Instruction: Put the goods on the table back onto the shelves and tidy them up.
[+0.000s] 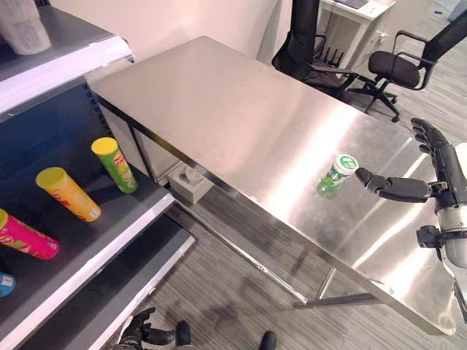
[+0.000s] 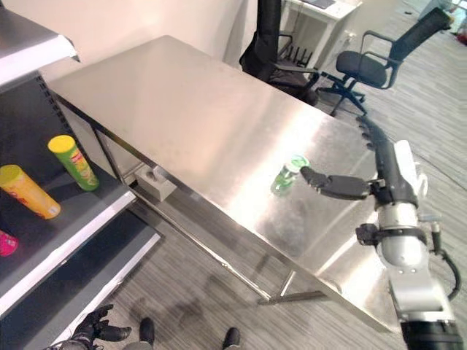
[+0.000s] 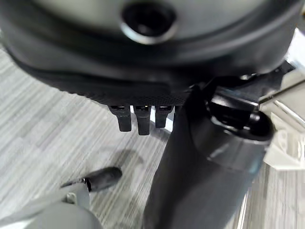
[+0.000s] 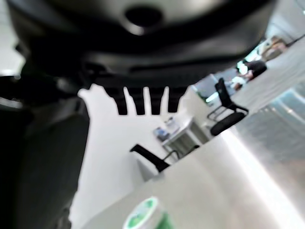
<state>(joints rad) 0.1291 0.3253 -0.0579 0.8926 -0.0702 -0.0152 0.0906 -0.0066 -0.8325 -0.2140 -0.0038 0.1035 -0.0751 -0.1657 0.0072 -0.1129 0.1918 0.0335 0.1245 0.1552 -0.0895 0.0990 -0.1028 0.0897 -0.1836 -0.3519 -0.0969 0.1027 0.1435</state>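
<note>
A small green can with a white-and-green lid (image 1: 337,172) stands upright on the steel table (image 1: 219,102), near its front right part; its lid also shows in the right wrist view (image 4: 143,215). My right hand (image 2: 384,184) hovers just right of the can, open, with the thumb stretched toward the can and a small gap between them. The fingers (image 4: 143,102) are straight and hold nothing. My left hand (image 1: 139,332) hangs low beside the shelf, near the floor, relaxed and empty. On the dark shelf (image 1: 109,226) stand a green tube (image 1: 115,165), a yellow tube (image 1: 68,193) and a pink tube (image 1: 25,237).
A blue item (image 1: 4,283) peeks in at the shelf's left edge. A white bag (image 1: 22,25) sits on the upper shelf. A white box (image 1: 191,182) lies on the floor under the table. Office chairs (image 1: 398,69) and a white desk (image 1: 350,18) stand behind the table.
</note>
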